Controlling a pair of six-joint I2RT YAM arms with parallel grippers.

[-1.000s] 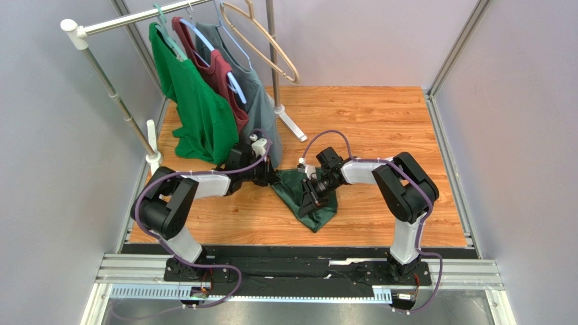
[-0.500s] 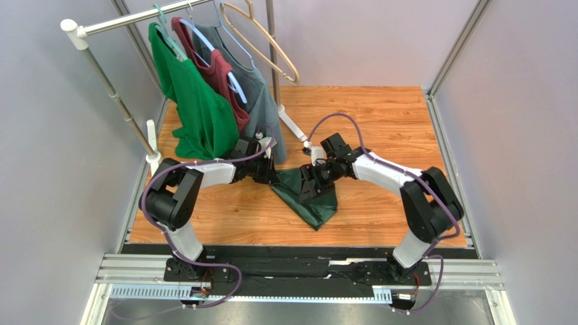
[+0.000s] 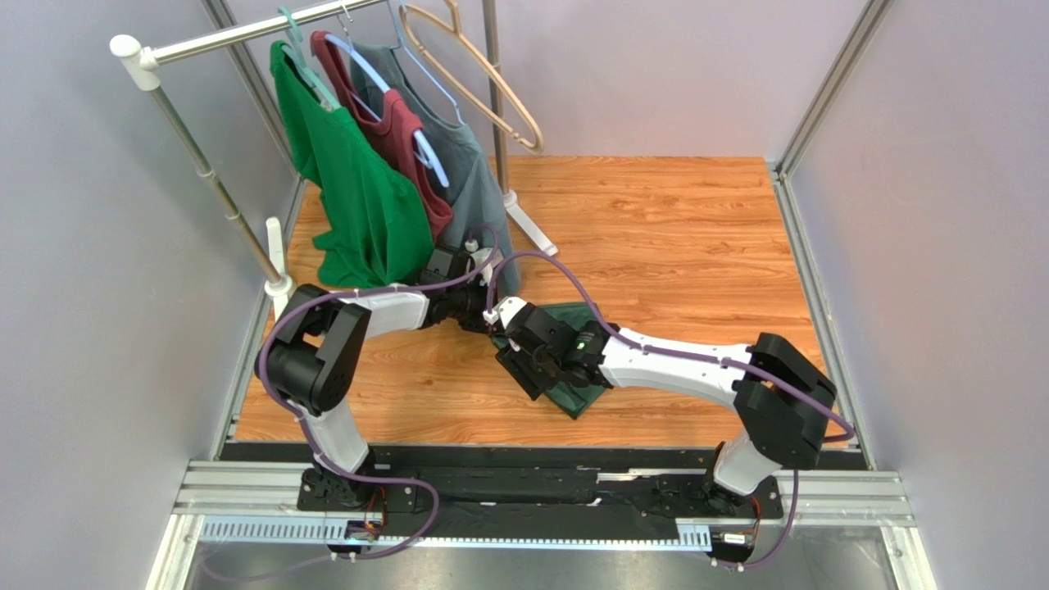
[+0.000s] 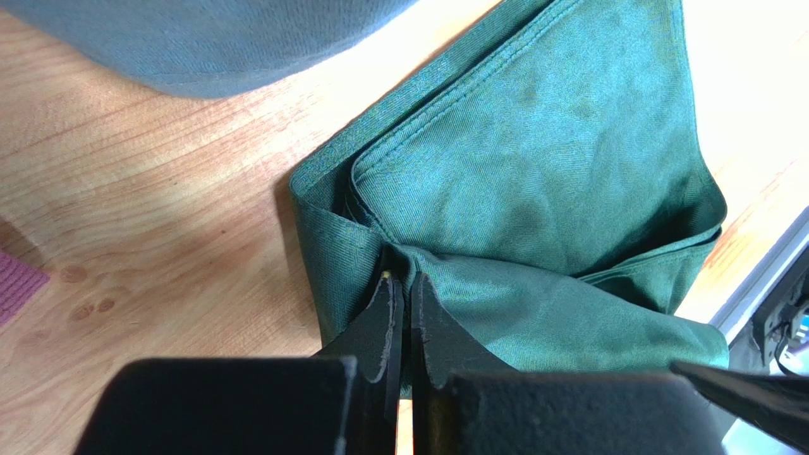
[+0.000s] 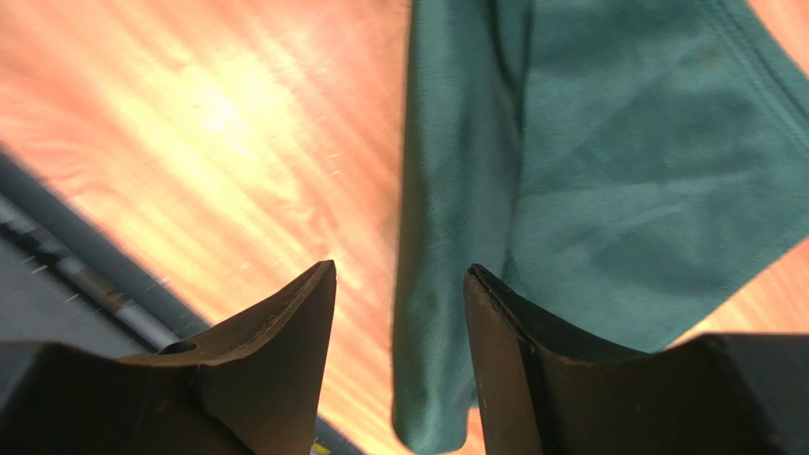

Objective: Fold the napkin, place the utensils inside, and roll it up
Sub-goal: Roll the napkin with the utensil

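The dark green napkin (image 3: 576, 396) lies crumpled and partly folded on the wooden table, mostly under my right arm. In the left wrist view the napkin (image 4: 541, 161) shows folded layers with a stitched hem. My left gripper (image 4: 400, 281) is shut on a fold at its left corner; in the top view it (image 3: 493, 322) sits at the cloth's far-left edge. My right gripper (image 3: 532, 365) is open above the napkin's near-left edge. In the right wrist view the napkin (image 5: 627, 180) has a folded strip running between the spread fingers (image 5: 399, 275). The fork is out of view.
A clothes rack stands at the back left with a bright green shirt (image 3: 357, 184), a maroon shirt (image 3: 400, 129), a grey-green shirt (image 3: 466, 184) and a bare hanger (image 3: 486, 80). The grey-green shirt hem (image 4: 237, 38) hangs close to my left gripper. A black rail (image 3: 530, 486) runs along the near edge.
My right arm has risen a little and turned above the napkin, jaws now wider open. My left gripper has stayed shut on the cloth's corner.
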